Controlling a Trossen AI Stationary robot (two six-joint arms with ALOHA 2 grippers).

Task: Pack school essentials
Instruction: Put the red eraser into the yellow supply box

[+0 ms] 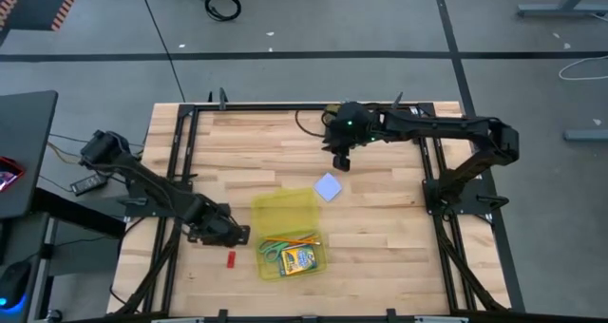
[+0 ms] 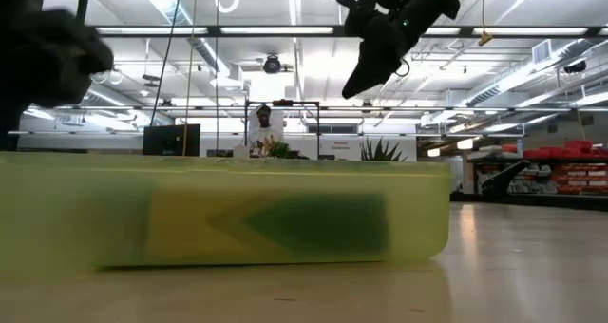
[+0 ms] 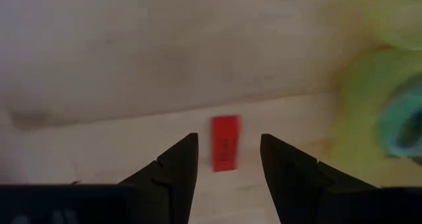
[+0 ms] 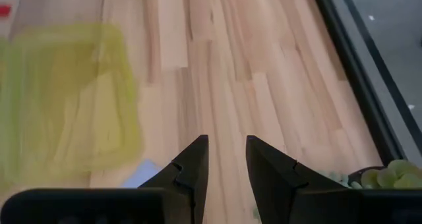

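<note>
Table of pale wood planks fills the middle of the high view, and on it, low and centre, sits the translucent yellow case with its lid laid open toward the top of the frame. Its lower tray already holds the crayon box, the green-handled scissors and the orange pencils. The pale blue note pad lies just beside the lid's upper right corner, not yet packed.

My right gripper hangs above the wood in the upper middle, fingers parted by a narrow gap, holding nothing.

My left gripper is at work in the lower left, just left of the case. Its fingers stand wide and empty, framing the red eraser block in the lower middle of the left wrist view.

The step, as I judge it, is picking up that eraser. To do it well I should centre it between the fingers, come down until the tips nearly meet the wood, then close across its short width.

It is a tiny flat rectangle, bright red, lying alone on bare wood.
</note>
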